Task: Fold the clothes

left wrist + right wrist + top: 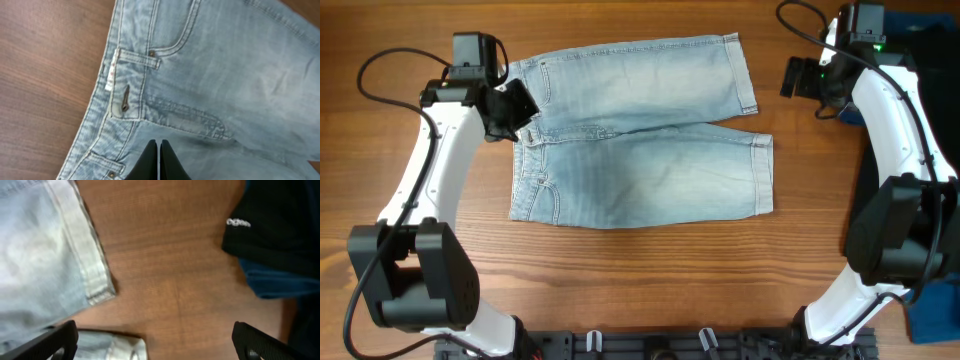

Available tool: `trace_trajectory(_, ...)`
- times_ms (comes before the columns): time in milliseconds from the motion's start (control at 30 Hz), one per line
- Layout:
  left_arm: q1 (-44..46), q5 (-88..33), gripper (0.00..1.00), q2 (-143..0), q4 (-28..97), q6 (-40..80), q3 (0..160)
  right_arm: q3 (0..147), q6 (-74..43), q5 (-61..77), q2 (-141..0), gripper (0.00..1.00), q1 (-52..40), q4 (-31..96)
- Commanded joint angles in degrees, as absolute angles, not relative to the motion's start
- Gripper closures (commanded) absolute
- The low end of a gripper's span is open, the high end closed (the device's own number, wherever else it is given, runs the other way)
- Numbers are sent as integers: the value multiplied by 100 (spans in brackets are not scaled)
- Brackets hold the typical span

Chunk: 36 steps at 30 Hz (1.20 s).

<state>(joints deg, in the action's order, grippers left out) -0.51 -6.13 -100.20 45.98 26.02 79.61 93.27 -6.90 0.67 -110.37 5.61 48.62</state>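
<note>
The light blue denim shorts (pixel 640 135) lie spread flat on the wooden table, waistband to the left, both hemmed legs pointing right. My left gripper (pixel 515 108) is shut and empty, hovering over the waistband near the fly; the left wrist view shows its closed fingertips (pixel 160 145) above the denim (pixel 225 75), with a belt loop and buttonhole beside them. My right gripper (pixel 798 78) is open and empty, just right of the upper leg's hem. The right wrist view shows its fingers (pixel 155 335) spread over bare wood, with the leg hems (pixel 90 275) at the left.
A black garment (pixel 920 60) and a darker royal-blue garment (pixel 932 310) lie along the table's right edge; both show in the right wrist view, black (pixel 280 220) over blue (pixel 280 282). Bare wood table (pixel 650 290) surrounds the shorts.
</note>
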Motion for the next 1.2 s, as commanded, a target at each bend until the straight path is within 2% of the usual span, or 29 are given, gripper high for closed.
trace_trajectory(0,-174,-657,93,-10029,4639,2571,7972,9413,-891,996,-11024,2,563,5282)
trace_trajectory(33,-185,-567,77,-10029,4639,2574,7972,9406,-899,1184,-11024,65,563,5669)
trace_trajectory(67,-183,-486,48,-10029,4641,2574,7972,9397,-915,1267,-11026,96,563,6020)
trace_trajectory(100,-183,-484,26,-10029,4661,2574,7972,9323,-899,1369,-11026,96,561,6361)
trace_trajectory(133,-183,-484,9,-10029,4678,2574,7972,9212,-899,1385,-11026,96,561,6473)
trace_trajectory(167,-183,-484,0,-10029,4700,2574,7972,9041,-880,1382,-11026,96,537,6488)
trace_trajectory(400,-183,-489,0,-10029,4703,2574,7972,7636,-749,1844,-11026,96,480,4939)
trace_trajectory(567,-183,-489,0,-10029,4700,2574,7972,7262,-622,2344,-11026,96,467,4108)
trace_trajectory(933,-183,-489,0,-10029,4700,2574,7972,7078,-642,2211,-11026,96,467,3509)
trace_trajectory(1100,-183,-489,0,-10029,4700,2574,7972,7137,-600,3599,-11010,96,478,3660)
trace_trajectory(1167,-183,-486,0,-10029,4700,2574,7972,7135,-611,3435,-11015,96,478,3944)
